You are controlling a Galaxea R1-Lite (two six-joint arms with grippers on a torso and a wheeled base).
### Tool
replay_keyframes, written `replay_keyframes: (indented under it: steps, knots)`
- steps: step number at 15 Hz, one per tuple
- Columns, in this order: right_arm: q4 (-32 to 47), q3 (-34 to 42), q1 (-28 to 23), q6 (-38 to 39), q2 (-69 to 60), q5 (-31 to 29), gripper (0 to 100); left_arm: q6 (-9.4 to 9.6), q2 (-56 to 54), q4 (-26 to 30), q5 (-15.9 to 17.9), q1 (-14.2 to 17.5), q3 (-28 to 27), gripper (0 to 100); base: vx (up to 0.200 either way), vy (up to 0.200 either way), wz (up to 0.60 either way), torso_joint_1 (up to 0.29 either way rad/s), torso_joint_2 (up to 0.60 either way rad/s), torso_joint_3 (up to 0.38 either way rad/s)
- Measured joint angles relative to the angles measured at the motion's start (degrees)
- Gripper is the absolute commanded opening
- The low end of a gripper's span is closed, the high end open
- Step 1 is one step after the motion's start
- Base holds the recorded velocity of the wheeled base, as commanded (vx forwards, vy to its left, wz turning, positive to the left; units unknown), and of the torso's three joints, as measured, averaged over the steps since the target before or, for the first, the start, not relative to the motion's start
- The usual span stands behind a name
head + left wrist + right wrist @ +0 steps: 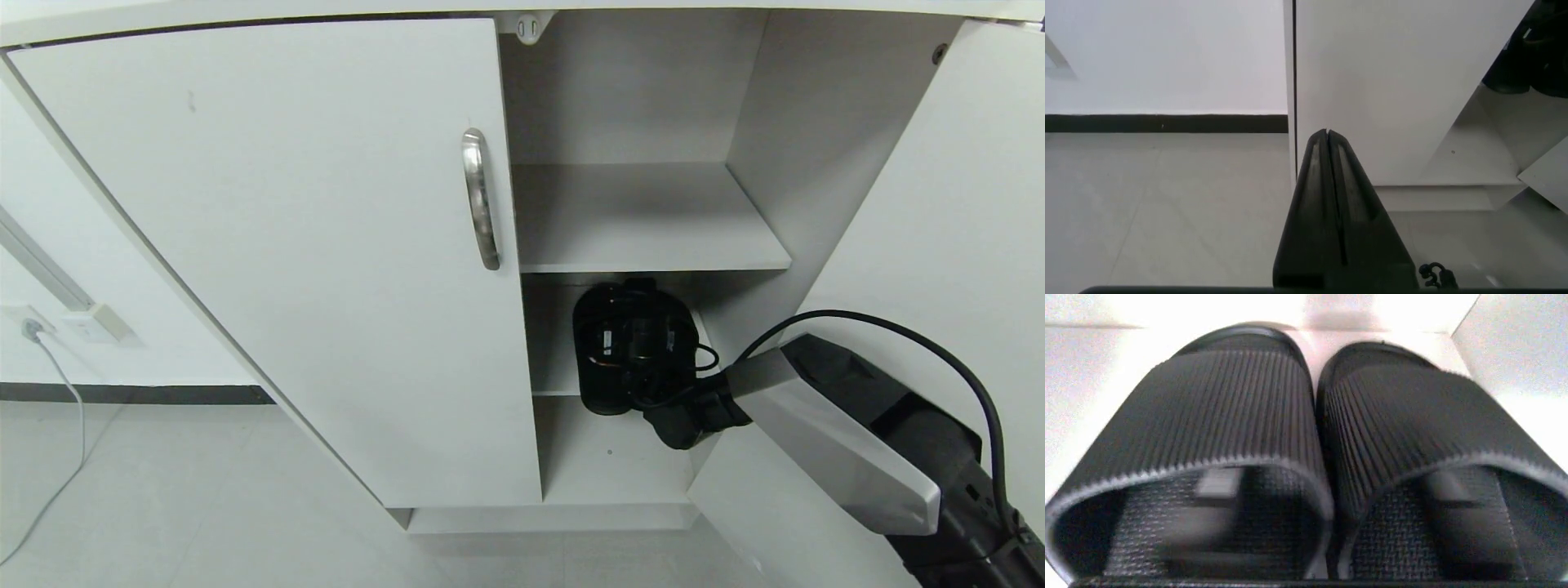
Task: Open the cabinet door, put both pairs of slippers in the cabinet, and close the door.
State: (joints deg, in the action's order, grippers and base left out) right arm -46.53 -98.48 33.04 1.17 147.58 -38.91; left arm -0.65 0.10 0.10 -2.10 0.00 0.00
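Right now the right arm (824, 433) sticks out long and low into the open cabinet (759, 106), under the upper shelf (645, 220); the right gripper (653, 384) is at the black slippers (1290, 433), which sit side by side on the lower shelf; I cannot tell if it grips them; the left gripper (1328, 137) is pinched shut, low over the floor (1167, 212), pointing at the closed door (286, 245).

Silver-and-black arm (824, 441) (looping black cable (994, 449))
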Motion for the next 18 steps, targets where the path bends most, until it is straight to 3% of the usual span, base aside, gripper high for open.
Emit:
replay_keyframes:
  steps: [3,7,14,18]
  knots:
    - [-0.46,5.18,0.73,0.11,-2.49,-0.01,100,0.02,0.0,0.0,0.0,0.0,0.0,0,0.0,0.0,0.0,0.0,0.0,0.0]
    - [-6.21,19.09,2.35,0.17,-9.65,-0.12,100,0.1,0.0,0.0,0.07,0.0,0.0,0,0.0,0.0,0.0,0.0,0.0,0.0]
    - [-26.49,49.38,8.72,-0.51,-22.0,-0.46,100,0.07,0.0,0.0,0.21,0.0,0.0,0,0.0,0.0,0.0,0.0,0.0,0.0]
    - [-27.92,53.25,10.59,-1.07,-24.13,-0.46,100,0.05,0.0,0.0,0.22,0.0,0.0,0,-0.05,0.0,0.0,-0.001,0.0,-0.001]
